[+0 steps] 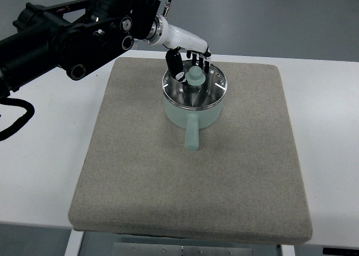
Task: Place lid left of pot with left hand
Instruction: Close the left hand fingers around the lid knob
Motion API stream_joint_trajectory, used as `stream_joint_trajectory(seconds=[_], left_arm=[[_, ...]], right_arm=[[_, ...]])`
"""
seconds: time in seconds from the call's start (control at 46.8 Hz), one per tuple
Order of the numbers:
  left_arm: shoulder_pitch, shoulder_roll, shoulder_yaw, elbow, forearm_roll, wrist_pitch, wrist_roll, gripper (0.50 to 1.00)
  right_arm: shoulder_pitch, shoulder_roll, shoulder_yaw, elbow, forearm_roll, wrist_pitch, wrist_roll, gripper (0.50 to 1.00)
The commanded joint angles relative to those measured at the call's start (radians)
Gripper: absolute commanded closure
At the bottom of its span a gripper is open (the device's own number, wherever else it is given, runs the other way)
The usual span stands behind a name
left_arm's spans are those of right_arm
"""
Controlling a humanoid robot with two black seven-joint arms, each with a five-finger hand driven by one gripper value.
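A pale green pot (pixel 191 115) with a short handle pointing toward me stands on a grey mat (pixel 140 172). Its glass lid (pixel 210 91) with a metal rim and a pale green knob (pixel 194 75) sits on the pot. My left hand (pixel 188 61) reaches in from the upper left and hovers over the far side of the lid. Its thumb (pixel 175 61) hangs left of the knob and its fingers (pixel 201 60) hang behind it. The fingers are spread and do not close on the knob. The right arm is out of view.
The mat lies on a white table (pixel 325 127). Bare mat (pixel 132 110) stretches left of the pot. The black left arm (pixel 61 37) crosses above the table's far left corner, with a black cable (pixel 14 119) at the left edge.
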Motion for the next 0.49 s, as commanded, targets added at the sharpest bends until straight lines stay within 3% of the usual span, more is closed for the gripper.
stream_joint_trajectory(seconds=[0.0,0.256,0.363,0.47], left_arm=[[0.002,-0.001,0.0,0.0,0.002,0.002,0.0,0.797],[0.003,-0.001,0.0,0.003,0.011,0.005,0.0,0.806],[0.005,-0.001,0.0,0.003,0.014,0.005,0.0,0.836],[0.005,-0.001,-0.002,0.003,0.017,0.005,0.0,0.919]], right_arm=[[0.0,0.0,0.0,0.0,0.0,0.0,0.0,0.576],[0.0,0.0,0.0,0.0,0.0,0.0,0.0,0.576],[0.0,0.0,0.0,0.0,0.0,0.0,0.0,0.576],[-0.001,0.0,0.0,0.0,0.0,0.0,0.0,0.576]])
